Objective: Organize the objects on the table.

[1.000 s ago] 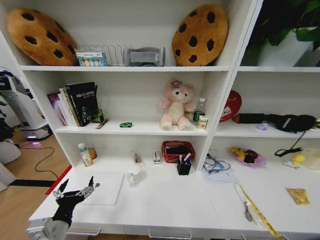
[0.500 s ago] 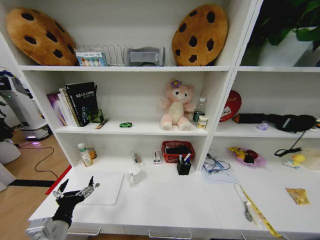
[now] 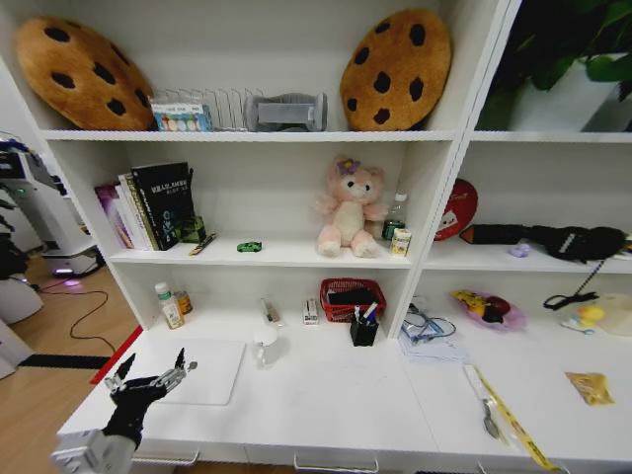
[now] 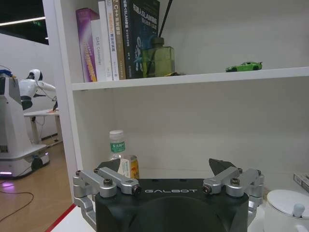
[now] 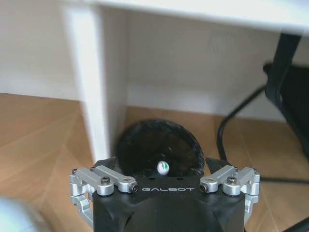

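Note:
My left gripper (image 3: 153, 375) hovers open and empty over the front left corner of the white table (image 3: 326, 405), just left of the flat white board (image 3: 202, 370). In the left wrist view its fingers (image 4: 219, 167) stand wide apart, facing the shelving. A white-capped bottle (image 3: 167, 306) (image 4: 116, 149) stands at the back left of the table. A tiny green toy car (image 3: 249, 246) (image 4: 244, 66) sits on the shelf above. Pens stick out of a black holder (image 3: 363, 329). My right gripper (image 5: 161, 166) hangs open below table height, over the wooden floor.
A white lidded cup (image 3: 265, 346) (image 4: 289, 212) stands right of the board. A red basket (image 3: 351, 296) sits at the back, books (image 3: 148, 205) and a pink bear (image 3: 348, 209) on the shelf. Papers, a ruler (image 3: 504, 405) and scissors lie to the right.

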Controlling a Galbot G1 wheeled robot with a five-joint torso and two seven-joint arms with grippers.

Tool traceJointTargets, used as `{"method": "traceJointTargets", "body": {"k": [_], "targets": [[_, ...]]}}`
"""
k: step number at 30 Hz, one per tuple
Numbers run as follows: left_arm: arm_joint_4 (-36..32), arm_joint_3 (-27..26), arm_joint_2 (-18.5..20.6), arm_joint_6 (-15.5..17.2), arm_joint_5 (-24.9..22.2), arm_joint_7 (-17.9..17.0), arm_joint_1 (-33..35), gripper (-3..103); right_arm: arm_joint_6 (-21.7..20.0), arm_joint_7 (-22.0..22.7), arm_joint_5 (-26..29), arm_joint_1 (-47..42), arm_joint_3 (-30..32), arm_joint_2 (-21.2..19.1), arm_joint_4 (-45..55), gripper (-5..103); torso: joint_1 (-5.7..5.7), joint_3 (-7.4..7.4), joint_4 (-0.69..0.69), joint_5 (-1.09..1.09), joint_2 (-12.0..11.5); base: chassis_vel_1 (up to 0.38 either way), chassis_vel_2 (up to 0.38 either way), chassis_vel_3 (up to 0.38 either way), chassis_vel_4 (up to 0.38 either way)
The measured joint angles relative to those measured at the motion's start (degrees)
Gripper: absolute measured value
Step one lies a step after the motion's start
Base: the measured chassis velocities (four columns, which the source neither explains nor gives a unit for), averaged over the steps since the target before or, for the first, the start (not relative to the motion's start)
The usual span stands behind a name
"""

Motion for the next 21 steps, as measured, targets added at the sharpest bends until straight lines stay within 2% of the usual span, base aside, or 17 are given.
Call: {"method": "traceJointTargets", "body": {"k": [3, 4, 5, 6, 7, 8, 9, 11, 14, 15, 17, 18, 19, 21], "targets": [[0.01, 0.0, 0.0, 0.0, 0.0, 0.01, 0.0, 100, 0.89, 0.8, -0.72, -2.71, 0.08, 0.46, 2.93, 100, 0.0, 0.0, -0.01, -0.01, 0.0, 0.0, 0.0, 0.0, 0.0], [0.01, 0.0, 0.0, 0.01, 0.0, 0.02, 0.0, 100, 3.07, 2.07, -0.89, -7.37, 0.76, 1.71, 9.66, 100, 0.0, 0.0, -0.03, -0.09, 0.0, 0.0, 0.0, 0.0, 0.0], [0.0, 0.0, 0.0, 0.0, 0.0, 0.02, 0.0, 100, 4.6, 2.62, -0.81, -9.74, 1.55, 2.63, 15.47, 100, 0.0, 0.0, -0.02, -0.02, 0.01, 0.0, 0.0, 0.0, 0.0], [0.0, 0.0, 0.0, 0.0, 0.0, 0.02, 0.0, 100, 4.6, 2.62, -0.81, -9.74, 1.55, 2.63, 15.47, 100, 0.0, 0.0, -0.02, -0.02, 0.01, 0.0, 0.0, 0.0, 0.0], [0.0, 0.0, 0.0, 0.0, 0.0, 0.02, 0.0, 100, 5.68, 3.15, -1.87, -11.28, 2.45, 3.02, 19.96, 100, 0.0, 0.0, 0.0, -0.02, 0.0, 0.0, 0.0, 0.0, 0.0], [0.01, 0.0, 0.0, 0.0, 0.0, 0.02, 0.0, 100, 7.73, 3.57, -6.66, -12.87, 4.59, 3.49, 27.0, 100, 0.0, 0.01, 0.02, -0.08, 0.0, 0.0, 0.0, 0.0, 0.0], [0.01, 0.0, 0.0, 0.0, 0.0, 0.02, 0.0, 100, 7.73, 3.57, -6.66, -12.87, 4.59, 3.49, 27.0, 100, 0.0, 0.01, 0.02, -0.08, 0.0, 0.0, 0.0, 0.0, 0.0], [0.0, 0.0, 0.0, 0.0, 0.0, 0.02, 0.0, 100, 8.86, 4.36, -11.3, -12.41, 7.02, 3.72, 36.95, 100, 0.01, 0.01, 0.02, -0.04, 0.0, 0.0, 0.0, 0.0, 0.0], [0.01, 0.0, 0.0, 0.0, 0.0, 0.02, 0.0, 100, 7.41, 5.16, -11.39, -11.02, 8.2, 3.4, 41.68, 100, 0.01, 0.02, 0.02, -0.05, -0.01, 0.0, 0.0, 0.0, 0.0], [0.01, 0.0, 0.0, 0.0, 0.0, 0.03, 0.0, 100, 5.33, 5.67, -9.78, -9.78, 9.49, 2.91, 45.01, 100, 0.01, 0.01, 0.03, -0.04, -0.01, 0.0, 0.0, 0.0, 0.0], [0.01, 0.0, 0.0, 0.0, 0.0, 0.01, 0.0, 100, 1.57, 6.01, -3.09, -8.0, 12.1, 1.58, 49.08, 100, 0.02, 0.02, 0.02, -0.05, -0.01, 0.0, 0.0, 0.0, 0.0], [0.01, 0.0, 0.0, 0.0, 0.0, 0.02, 0.0, 100, 0.6, 6.06, -0.42, -7.5, 12.67, 1.17, 49.79, 100, 0.02, 0.02, 0.01, -0.05, -0.02, 0.0, 0.0, 0.0, 0.0], [0.01, 0.0, 0.0, 0.0, 0.0, 0.02, 0.0, 100, 0.6, 6.06, -0.42, -7.5, 12.67, 1.17, 49.79, 100, 0.02, 0.02, 0.01, -0.05, -0.02, 0.0, 0.0, 0.0, 0.0], [0.01, 0.0, 0.0, 0.0, 0.0, 0.02, 0.0, 100, -1.84, 6.47, 6.47, -5.87, 13.31, 0.15, 50.37, 100, 0.02, 0.02, 0.01, -0.03, -0.01, 0.0, 0.0, 0.0, 0.0]]}}
